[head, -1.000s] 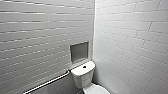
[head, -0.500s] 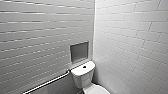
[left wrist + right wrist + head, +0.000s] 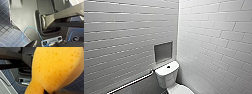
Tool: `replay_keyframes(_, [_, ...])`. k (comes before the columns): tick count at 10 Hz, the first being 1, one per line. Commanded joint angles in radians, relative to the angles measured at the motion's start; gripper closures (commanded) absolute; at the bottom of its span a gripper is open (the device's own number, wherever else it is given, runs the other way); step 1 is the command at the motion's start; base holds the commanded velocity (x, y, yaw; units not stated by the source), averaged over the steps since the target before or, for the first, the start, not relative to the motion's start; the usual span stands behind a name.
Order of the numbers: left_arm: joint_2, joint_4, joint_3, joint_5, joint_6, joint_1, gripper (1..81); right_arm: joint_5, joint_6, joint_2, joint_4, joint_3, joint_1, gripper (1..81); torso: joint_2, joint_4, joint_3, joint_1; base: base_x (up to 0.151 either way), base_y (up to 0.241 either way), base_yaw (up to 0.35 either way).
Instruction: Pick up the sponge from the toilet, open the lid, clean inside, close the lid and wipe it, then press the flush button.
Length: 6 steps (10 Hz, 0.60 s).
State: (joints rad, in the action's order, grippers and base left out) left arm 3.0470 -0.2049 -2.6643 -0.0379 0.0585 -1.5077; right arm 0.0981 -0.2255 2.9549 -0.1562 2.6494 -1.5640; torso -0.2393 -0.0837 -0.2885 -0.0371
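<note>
In the head view, the white toilet [image 3: 167, 78] sits in the corner, with the dark flush button [image 3: 168, 66] on its tank top. The left wrist view looks down on a blue cable [image 3: 37, 32] and blue floor tiles [image 3: 5, 36]. I cannot tell if the left gripper is open. In the right wrist view, the right gripper [image 3: 45, 91] squeezes the orange sponge [image 3: 56, 68].

I see no change from a second ago: the toilet [image 3: 166, 76] sits where it did in my head view.
</note>
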Motion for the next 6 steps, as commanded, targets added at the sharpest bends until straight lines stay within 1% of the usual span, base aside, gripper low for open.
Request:
replay_keyframes(1, [0.000,0.005,0.012,-0.030,0.003,0.034,1.0,0.137,0.089,-0.011,0.078,-0.010,0.080,81.1,0.000,0.000,0.000,0.000,0.000,0.000,0.000])
replay_keyframes(2, [-0.010,0.007,0.026,-0.030,0.003,0.034,1.0,0.106,0.100,-0.032,0.072,-0.065,0.066,81.1,0.000,0.000,0.000,0.000,0.000,0.000,0.000])
replay_keyframes(3, [-0.032,0.007,0.061,-0.030,0.003,0.034,1.0,0.045,0.126,-0.090,0.069,-0.188,0.049,81.1,0.000,0.000,0.000,0.000,0.000,0.000,0.000])
replay_keyframes(4, [-0.069,0.007,0.126,-0.028,0.003,0.034,1.0,-0.004,0.127,-0.163,0.069,-0.328,0.040,81.1,0.000,0.000,0.000,0.000,0.000,0.000,0.000])
replay_keyframes(6, [-0.118,0.007,0.210,-0.028,0.003,0.034,1.0,-0.012,0.127,-0.230,0.069,-0.462,0.041,81.1,0.000,0.000,0.000,0.000,0.000,0.000,0.000])
